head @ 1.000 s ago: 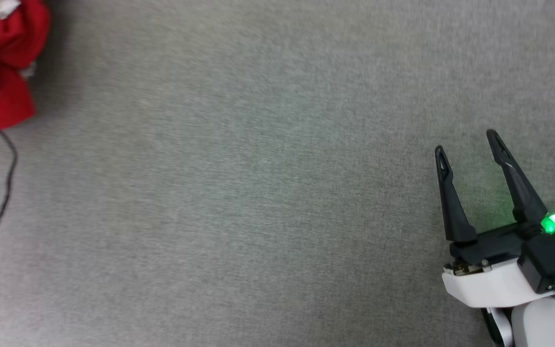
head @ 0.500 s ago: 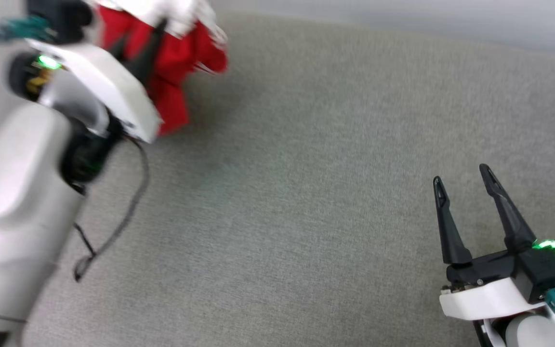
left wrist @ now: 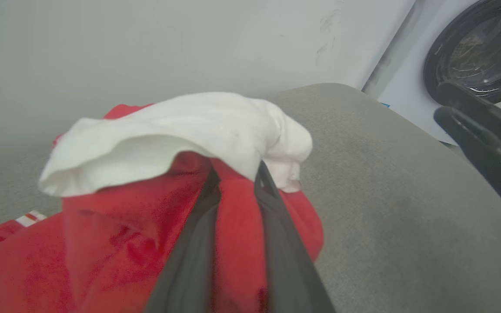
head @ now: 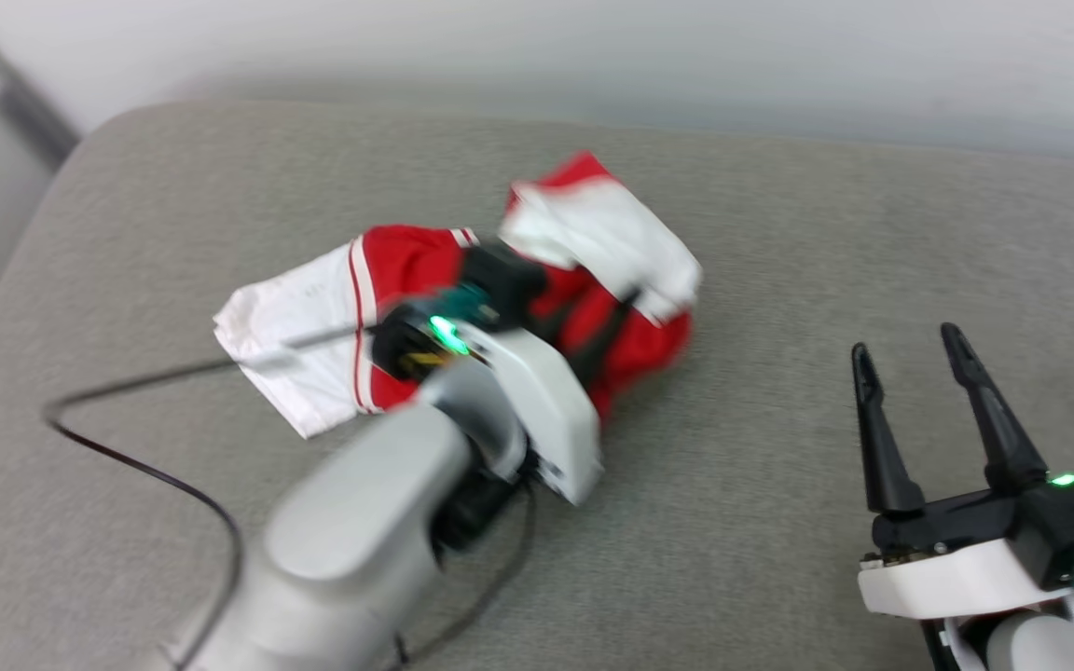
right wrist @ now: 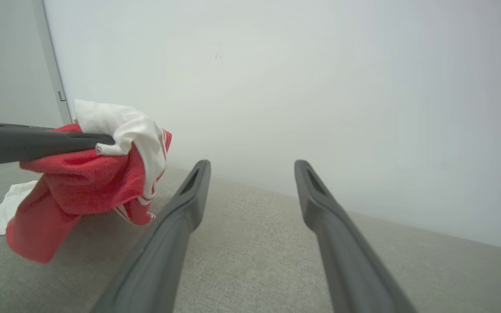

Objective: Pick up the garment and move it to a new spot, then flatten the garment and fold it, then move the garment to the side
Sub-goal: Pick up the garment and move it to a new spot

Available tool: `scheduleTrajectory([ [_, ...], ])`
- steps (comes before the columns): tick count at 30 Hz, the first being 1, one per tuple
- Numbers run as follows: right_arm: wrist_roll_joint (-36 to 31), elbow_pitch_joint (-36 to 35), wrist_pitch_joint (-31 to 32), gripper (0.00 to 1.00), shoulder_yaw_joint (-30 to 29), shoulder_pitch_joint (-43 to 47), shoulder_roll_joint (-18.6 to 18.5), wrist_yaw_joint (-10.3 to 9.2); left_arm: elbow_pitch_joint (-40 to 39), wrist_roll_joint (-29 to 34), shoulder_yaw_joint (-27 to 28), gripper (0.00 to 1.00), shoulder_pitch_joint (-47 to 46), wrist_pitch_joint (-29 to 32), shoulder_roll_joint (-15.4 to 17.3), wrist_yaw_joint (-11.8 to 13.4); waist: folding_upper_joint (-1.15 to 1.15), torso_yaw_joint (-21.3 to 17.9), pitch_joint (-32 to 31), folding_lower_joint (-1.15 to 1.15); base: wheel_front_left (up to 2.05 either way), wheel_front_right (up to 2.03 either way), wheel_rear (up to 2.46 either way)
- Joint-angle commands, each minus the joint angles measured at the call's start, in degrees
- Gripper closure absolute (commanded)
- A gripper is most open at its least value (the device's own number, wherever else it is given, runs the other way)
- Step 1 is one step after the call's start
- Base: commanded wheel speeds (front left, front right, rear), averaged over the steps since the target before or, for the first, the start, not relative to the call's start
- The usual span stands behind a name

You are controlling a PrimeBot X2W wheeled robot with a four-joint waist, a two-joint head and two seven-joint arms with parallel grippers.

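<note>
Presently, the scene is a grey fabric-covered surface [head: 779,522] with a rounded far-left corner, standing against a pale wall [head: 593,56].

Left side: a thin black cable [head: 127,457] loops over the surface toward the near-left edge and runs back to the left arm.

Left of centre, toward the far edge: the red soft-fabric jersey with white sleeves and red-and-white striped trim [head: 397,261] sits in a crumpled heap. One white sleeve lies spread on the surface on the heap's left side; a second white sleeve is draped over the top of the heap on its right side.

Left end effector [head: 593,308]: its fingers are drawn narrow and pinch a fold of the jersey's red cloth. The left wrist view confirms this: red fabric [left wrist: 124,226] is clamped between the two dark fingers of the end effector [left wrist: 237,169], whose tips sit just under the white sleeve. The right wrist view shows the bunch [right wrist: 81,182] hanging from both left fingers [right wrist: 37,143], with its lower folds touching the surface. A round dark washing-machine door [left wrist: 476,56] appears beyond the surface's edge in the left wrist view.

Right side, near the near-right corner: the right end effector [head: 907,340] has its fingers spread wide with nothing between them. It is well apart from the jersey, and the right wrist view shows the end effector [right wrist: 252,163] over bare grey fabric.
</note>
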Motion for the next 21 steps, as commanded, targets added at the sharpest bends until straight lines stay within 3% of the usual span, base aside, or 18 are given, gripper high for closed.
scheduleTrajectory([
  [1, 0.84, -0.28, -0.12, 0.0, -0.73, 0.29, 0.19, -0.02, 0.65, 0.81, -1.58, 1.0, 1.05, -0.57, -2.02, -0.15, 0.0, -2.74, -0.31, 0.01, 0.0, 0.0, 0.0],
  [7, 2.35, -0.66, -0.12, 0.0, -2.57, 0.08, 0.22, -0.02, 4.47, 2.39, -7.87, 1.0, 3.71, -1.26, -8.03, -1.91, 0.0, -5.85, -0.16, 0.01, 0.0, 0.0, 0.0],
  [8, 2.45, -0.69, -0.12, 0.0, -2.76, 0.15, 0.23, -0.02, 5.03, 2.86, -9.19, 0.57, 4.04, -1.75, -8.86, -2.32, 0.0, -5.97, -0.18, 0.01, 0.0, 0.0, 0.0],
  [9, 2.6, -0.64, -0.12, 0.0, -2.86, 0.18, 0.23, -0.02, 5.56, 3.05, -10.39, 0.0, 4.35, -1.76, -9.33, -2.79, 0.0, -6.02, -0.23, 0.01, 0.0, 0.0, 0.0],
  [17, 2.99, -0.09, -0.12, 0.0, -3.11, 0.99, 0.23, -0.02, 7.56, 4.09, -12.91, 0.0, 4.08, -7.05, -10.87, -3.91, 0.0, -3.41, -1.79, 0.01, 0.0, 0.0, 0.0],
  [21, 2.92, 0.09, -0.12, 0.0, -2.89, 1.77, 0.21, -0.02, 7.69, 5.14, -10.37, 0.0, 3.25, -12.5, -9.25, -2.36, 0.0, -0.6, -3.65, 0.01, 0.0, 0.0, 0.0],
])
